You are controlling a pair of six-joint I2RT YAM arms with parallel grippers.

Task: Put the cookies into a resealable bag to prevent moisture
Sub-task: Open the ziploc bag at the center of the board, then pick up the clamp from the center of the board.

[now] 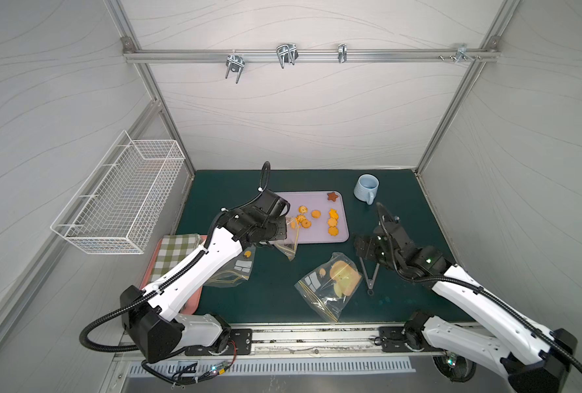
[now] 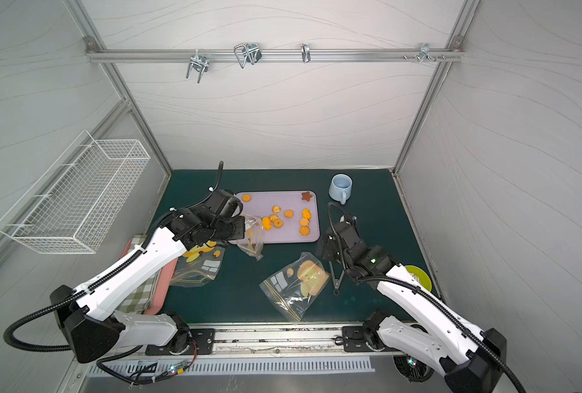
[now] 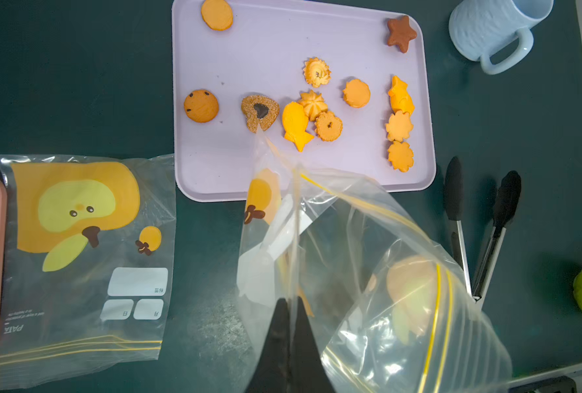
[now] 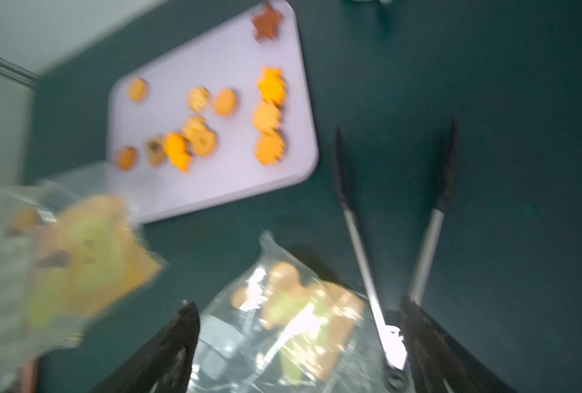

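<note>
Left gripper (image 3: pixel 292 304) is pinched tight on the edge of a clear bag (image 3: pixel 368 272), raised at 7 o'clock of the tray (image 3: pixel 248 51), where the cookies (image 3: pixel 328 126) lie. Right gripper (image 4: pixel 298 306), spread wide, hangs over the tongs (image 4: pixel 361 258): best grasp both handles mid-length, bag mouth facing the tray.

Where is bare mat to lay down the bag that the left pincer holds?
Bare mat lies between the flat bag under the left arm and the front bag, and behind the tray, beside the mug. Crowded: front bag, tongs and right pincer sit close together.
</note>
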